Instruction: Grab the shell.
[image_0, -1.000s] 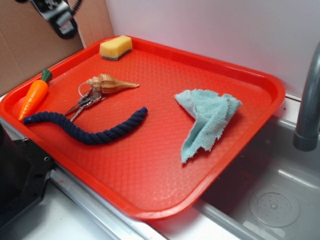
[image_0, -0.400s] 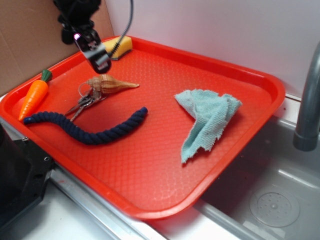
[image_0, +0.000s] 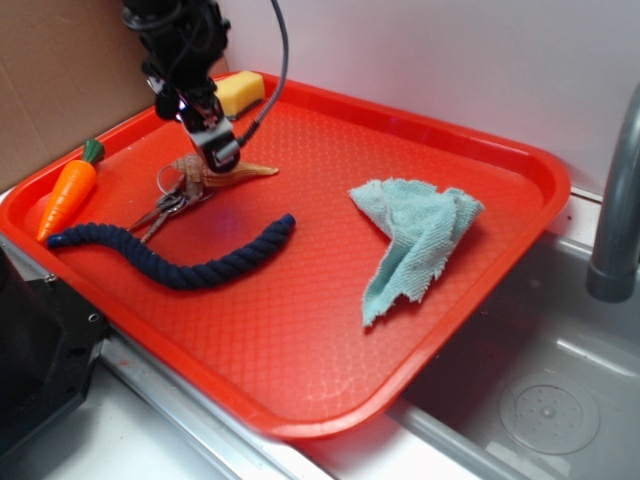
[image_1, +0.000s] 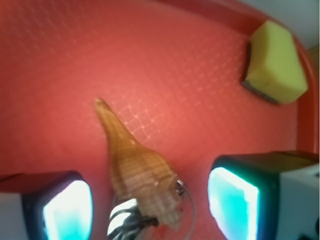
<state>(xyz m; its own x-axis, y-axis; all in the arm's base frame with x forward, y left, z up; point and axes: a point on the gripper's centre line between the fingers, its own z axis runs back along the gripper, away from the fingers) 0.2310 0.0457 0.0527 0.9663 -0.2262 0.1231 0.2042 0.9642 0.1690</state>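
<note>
The shell (image_1: 140, 172) is tan and cream with a long pointed tail and lies on the red tray (image_0: 300, 330) at the back left. In the exterior view the shell (image_0: 248, 171) is partly hidden behind my gripper (image_0: 215, 155), which hangs just above its wide end. In the wrist view my gripper (image_1: 150, 207) is open, with one glowing fingertip (image_1: 67, 212) left of the shell and the other right of it, both apart from it. The shell's wide end rests on a key ring.
Metal keys (image_0: 165, 208) on a ring lie against the shell. An orange toy carrot (image_0: 68, 192), a dark blue rope (image_0: 180, 258), a yellow sponge (image_0: 240, 92) and a light blue cloth (image_0: 415, 240) lie on the tray. A sink (image_0: 550, 400) and faucet (image_0: 615, 210) are at right.
My gripper has come down from the top left corner to just over the shell's wide end. The shell and the other things have not moved.
</note>
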